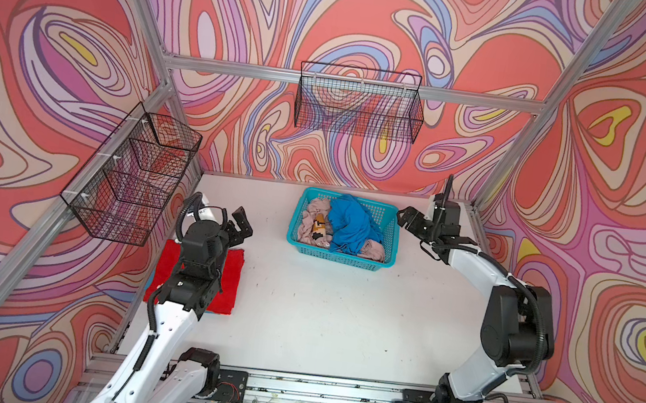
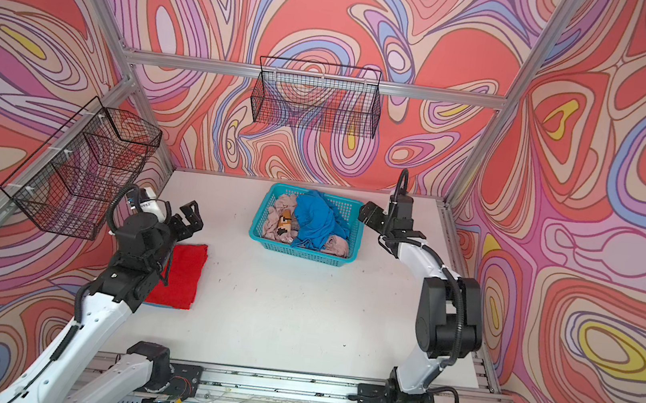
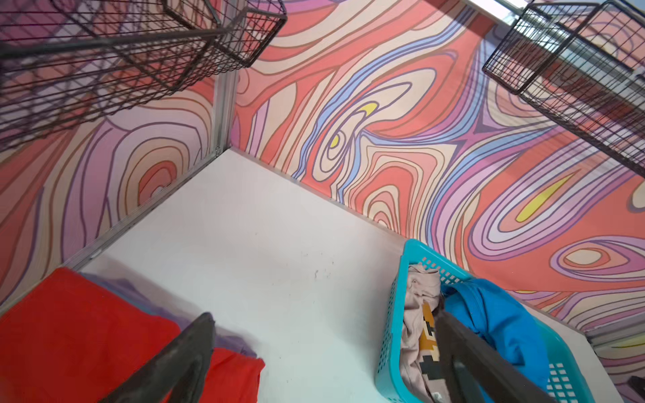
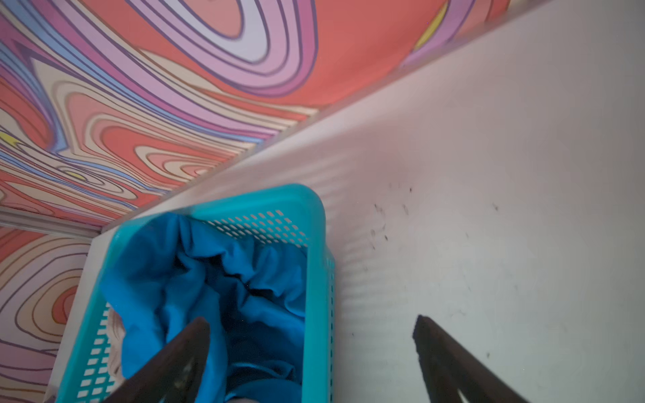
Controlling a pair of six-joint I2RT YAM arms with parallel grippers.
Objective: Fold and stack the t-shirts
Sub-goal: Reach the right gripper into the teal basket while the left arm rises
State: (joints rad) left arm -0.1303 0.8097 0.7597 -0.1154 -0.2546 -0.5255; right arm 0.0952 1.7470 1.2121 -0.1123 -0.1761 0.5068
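**Item 1:** plain red cloth t-shirt (image 1: 230, 279). It is lying folded into a flat rectangle at the left edge of the white worktop (image 1: 320, 315), partly hidden under the left arm. A thin strip of other cloth is showing beneath it (bluish from above, lilac in the left wrist view).

**Item 2:** plain bright blue cloth t-shirt (image 1: 352, 223). It is lying crumpled in the turquoise plastic mesh basket (image 1: 341, 258), which is sitting near the back wall, and is heaping above the rim.

**Item 3:** beige-pink cloth t-shirt with orange-black print (image 1: 310, 226). It is bunching in the same basket, beside and under the blue one.

**Item 4:** left end effector (image 1: 242, 224). It is hanging just beyond the red t-shirt's far edge, with its fingers standing wide apart and gripping nothing.

**Item 5:** right end effector (image 1: 407, 218). It is hovering at the basket's right end with its fingers apart. One finger is reaching over the blue t-shirt and the other over bare worktop outside the basket wall. It is holding nothing.
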